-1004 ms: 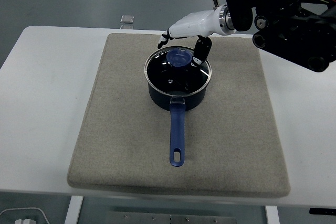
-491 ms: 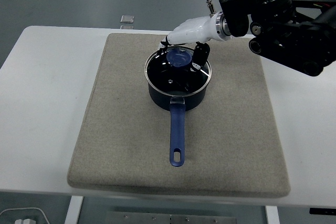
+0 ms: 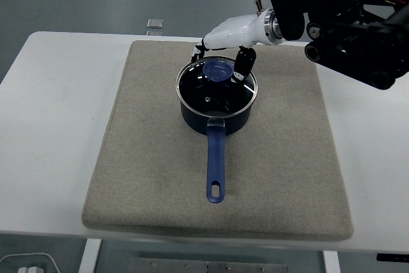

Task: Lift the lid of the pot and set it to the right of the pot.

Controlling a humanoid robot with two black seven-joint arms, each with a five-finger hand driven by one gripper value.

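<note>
Nearest you is the white table (image 3: 51, 158), its front edge running along the bottom of the view. A grey mat (image 3: 147, 177) covers most of its middle.

On the mat you'll find the pot (image 3: 216, 119), dark blue, sitting a little beyond the mat's centre. Its long blue handle (image 3: 216, 164) points straight back toward you and ends in a hanging slot. The handle lies flat over the mat.

The lid (image 3: 217, 89) is still seated on the pot. It is glass with a metal rim, so you can see the dark inside of the pot through it. The blue knob (image 3: 218, 70) shows toward the far side of the lid.

Your right hand (image 3: 233, 41) comes in from the upper right, white at the palm with dark fingers (image 3: 243, 63). The hand hangs over the far rim of the pot, just beside the knob. One dark finger drops down at the knob's right side and other fingertips show at its left, near the far-left rim. The fingers are loosely spread on either side of the knob and hold nothing; whether any of them touches the knob you cannot tell from this view.

Behind the hand, the black arm (image 3: 351, 30) runs off to the right edge.

Farthest out, a small clear object (image 3: 153, 23) lies at the table's back edge, well apart from the pot.
</note>
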